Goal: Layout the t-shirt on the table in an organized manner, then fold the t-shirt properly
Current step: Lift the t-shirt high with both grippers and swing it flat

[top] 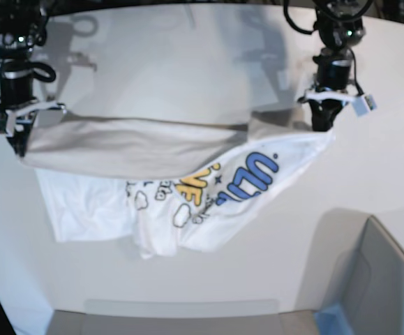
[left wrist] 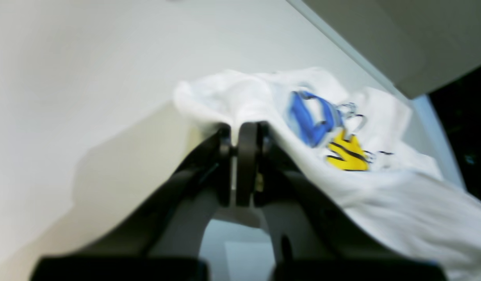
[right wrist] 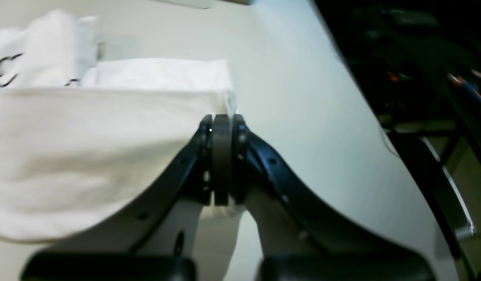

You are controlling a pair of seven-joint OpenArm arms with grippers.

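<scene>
The white t-shirt hangs stretched between my two grippers, and its lower part with the blue and yellow print drapes onto the table. At the right of the base view, my left gripper is shut on one corner of the cloth. My right gripper, at the left of that view, is shut on the other end. In the left wrist view the left gripper pinches the t-shirt beside the print. In the right wrist view the right gripper clamps the edge of the t-shirt.
A grey bin with a blue corner stands at the near right of the base view and shows as the grey bin in the left wrist view. The table's curved edge runs close to the right gripper, with dark floor beyond it.
</scene>
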